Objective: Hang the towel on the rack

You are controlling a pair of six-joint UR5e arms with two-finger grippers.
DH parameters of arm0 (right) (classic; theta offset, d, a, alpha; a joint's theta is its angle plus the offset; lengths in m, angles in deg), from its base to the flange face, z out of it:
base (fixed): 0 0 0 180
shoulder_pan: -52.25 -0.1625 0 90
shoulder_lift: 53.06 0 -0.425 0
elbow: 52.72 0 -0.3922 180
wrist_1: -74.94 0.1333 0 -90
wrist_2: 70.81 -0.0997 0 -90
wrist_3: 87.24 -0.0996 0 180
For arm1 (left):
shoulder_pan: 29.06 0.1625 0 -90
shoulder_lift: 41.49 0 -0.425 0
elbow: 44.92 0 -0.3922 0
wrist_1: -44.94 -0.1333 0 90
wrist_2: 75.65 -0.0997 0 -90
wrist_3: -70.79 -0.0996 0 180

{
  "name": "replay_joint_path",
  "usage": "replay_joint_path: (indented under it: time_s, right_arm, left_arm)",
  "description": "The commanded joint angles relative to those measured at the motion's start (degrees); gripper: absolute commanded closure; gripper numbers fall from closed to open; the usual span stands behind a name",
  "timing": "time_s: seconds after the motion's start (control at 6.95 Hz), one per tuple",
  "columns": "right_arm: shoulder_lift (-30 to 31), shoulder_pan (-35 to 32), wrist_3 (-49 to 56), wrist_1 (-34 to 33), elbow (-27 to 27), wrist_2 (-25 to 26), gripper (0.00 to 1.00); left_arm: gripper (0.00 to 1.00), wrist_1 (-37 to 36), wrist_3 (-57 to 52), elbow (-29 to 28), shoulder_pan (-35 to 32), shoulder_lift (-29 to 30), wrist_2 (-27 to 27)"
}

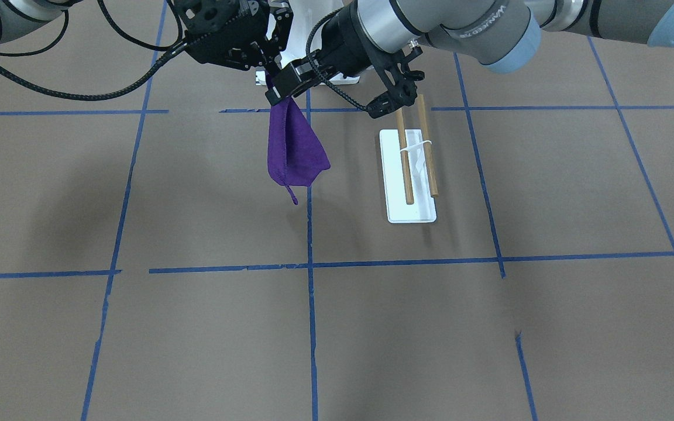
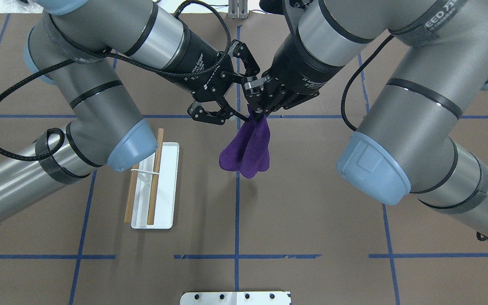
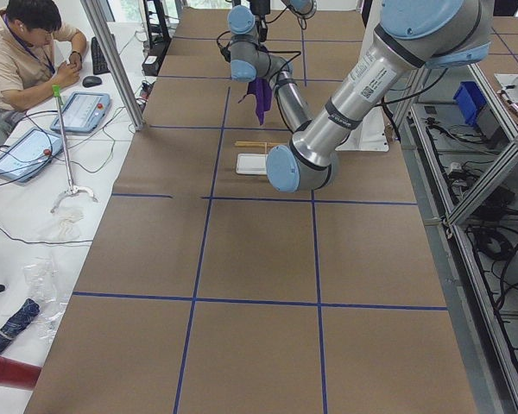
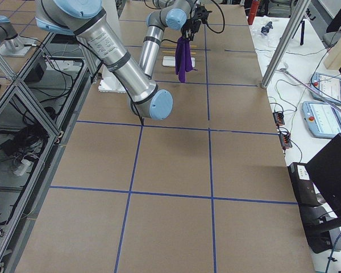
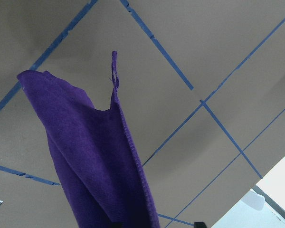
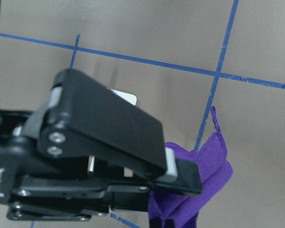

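A purple towel (image 2: 246, 148) hangs folded in the air over the table's middle; it also shows in the front view (image 1: 293, 146) and covers the lower left part of the left wrist view (image 5: 95, 156). My right gripper (image 2: 261, 110) is shut on its top corner. My left gripper (image 2: 246, 101) is open wide right beside that grip. One of its fingers (image 6: 128, 137) lies next to the towel's upper part and the other stands far off. The rack (image 2: 155, 178), two wooden dowels on a white base plate (image 2: 167, 199), stands on the table to the left of the towel, apart from it.
A white bolted pedestal plate (image 2: 235, 298) is at the near table edge. Blue tape lines (image 2: 237, 203) cross the brown table. My left arm's elbow (image 2: 129, 144) hangs over the rack's far end. An operator (image 3: 26, 52) sits beyond the table in the left side view.
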Motion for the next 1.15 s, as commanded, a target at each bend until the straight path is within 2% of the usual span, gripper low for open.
replay_joint_path:
  time_s: [0.0, 0.14, 0.72, 0.86, 1.01]
  right_arm:
    - [0.1, 0.0, 0.1, 0.0, -0.4, -0.1, 1.00]
    - [0.1, 0.0, 0.1, 0.0, -0.4, -0.1, 1.00]
    - [0.3, -0.1, 0.0, 0.0, -0.6, -0.1, 1.00]
    - [0.3, -0.1, -0.7, -0.2, -0.7, 0.4, 0.01]
    - [0.6, -0.1, -0.7, -0.1, -0.7, 1.3, 0.00]
  left_arm:
    - [0.97, 0.0, -0.1, 0.3, 0.0, -0.1, 0.0]
    - [1.00, 0.0, -0.5, 0.3, 0.0, -0.1, 0.1]
    - [1.00, -0.1, -0.1, 0.4, -0.1, -0.3, 0.0]
    - [1.00, -0.1, -0.1, 0.4, -0.1, -0.2, 0.0]
    - [1.00, -0.1, -0.1, 0.5, -0.1, -0.2, 0.0]
